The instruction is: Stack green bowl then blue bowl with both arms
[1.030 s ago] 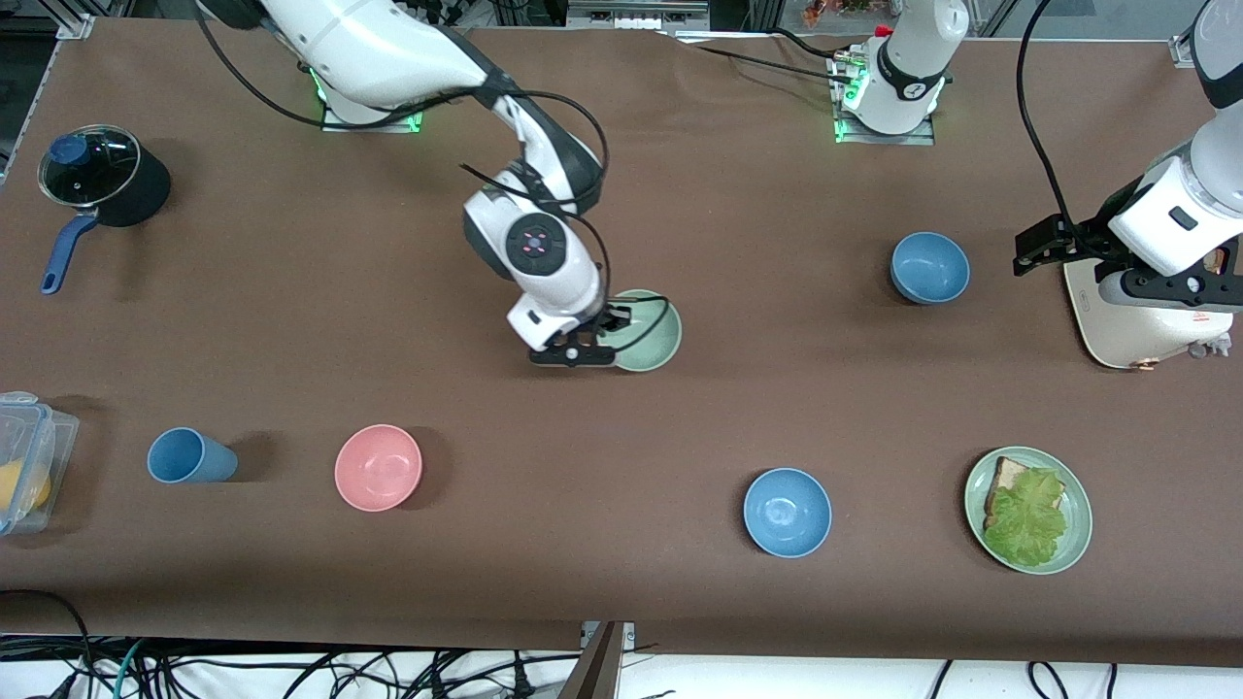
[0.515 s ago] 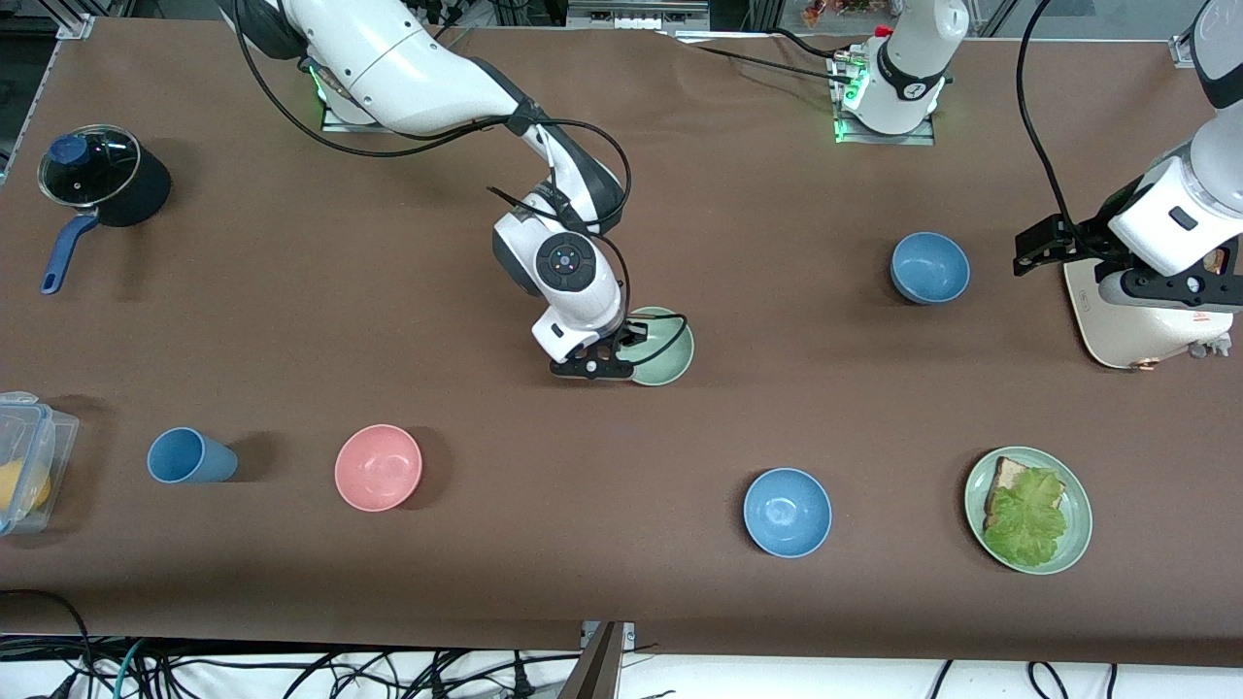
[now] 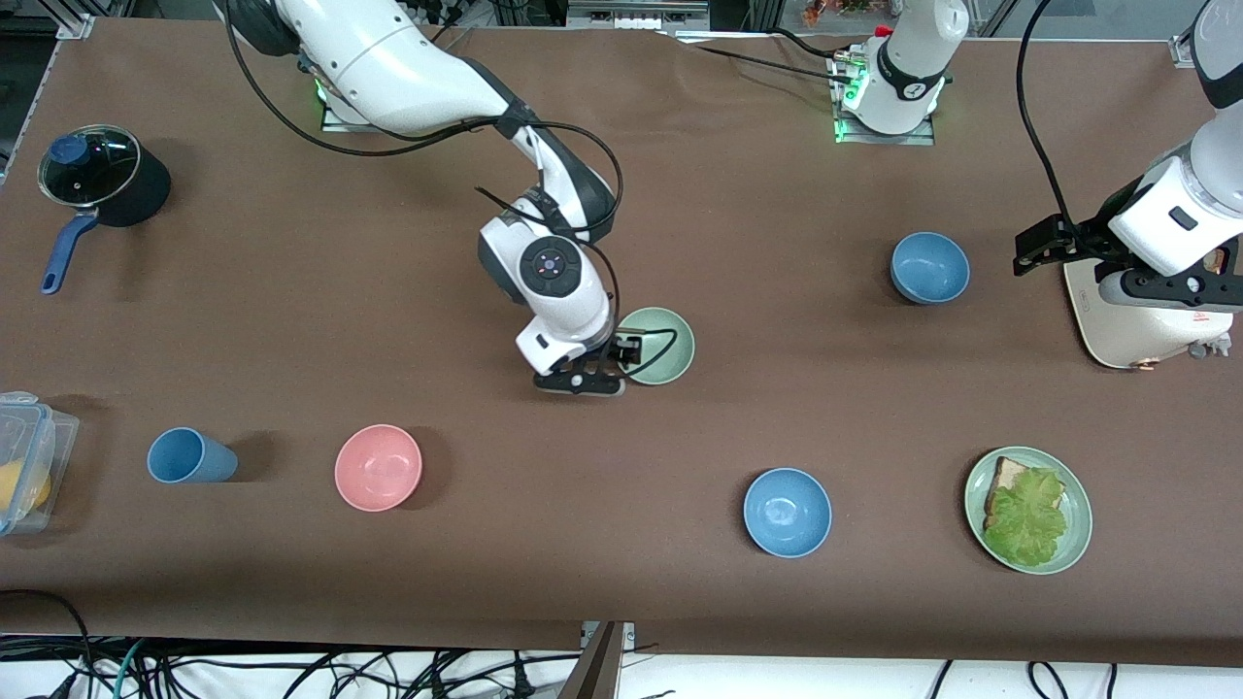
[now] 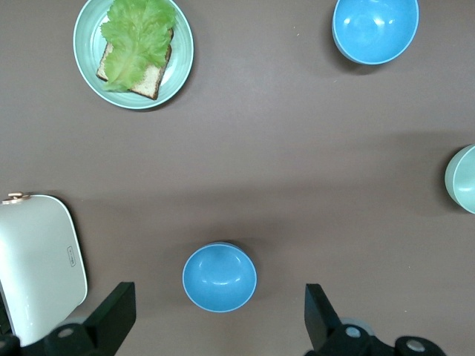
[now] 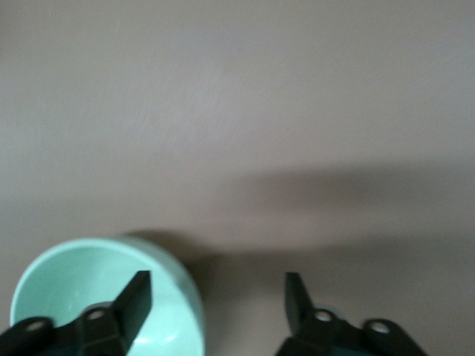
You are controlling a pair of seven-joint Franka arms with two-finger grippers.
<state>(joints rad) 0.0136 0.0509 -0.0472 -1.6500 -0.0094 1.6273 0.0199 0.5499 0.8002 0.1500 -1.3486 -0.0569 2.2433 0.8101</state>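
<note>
The green bowl (image 3: 658, 345) sits mid-table. The right gripper (image 3: 594, 375) hangs beside it, fingers spread. The left gripper (image 4: 215, 319), spread, waits above the blue bowl (image 3: 929, 267). Both bowls look light, stiff and smooth; pinch the rim.

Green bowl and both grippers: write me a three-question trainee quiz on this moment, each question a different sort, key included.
1. True or false: the right gripper is shut on the green bowl.
2. Which lies nearest the front camera? A. blue bowl B. green bowl C. pink bowl
3. Fill in: the left gripper is ____.

Key: 1. False; it is open, with the bowl's rim between its fingers. 2. A. 3. open.
</note>
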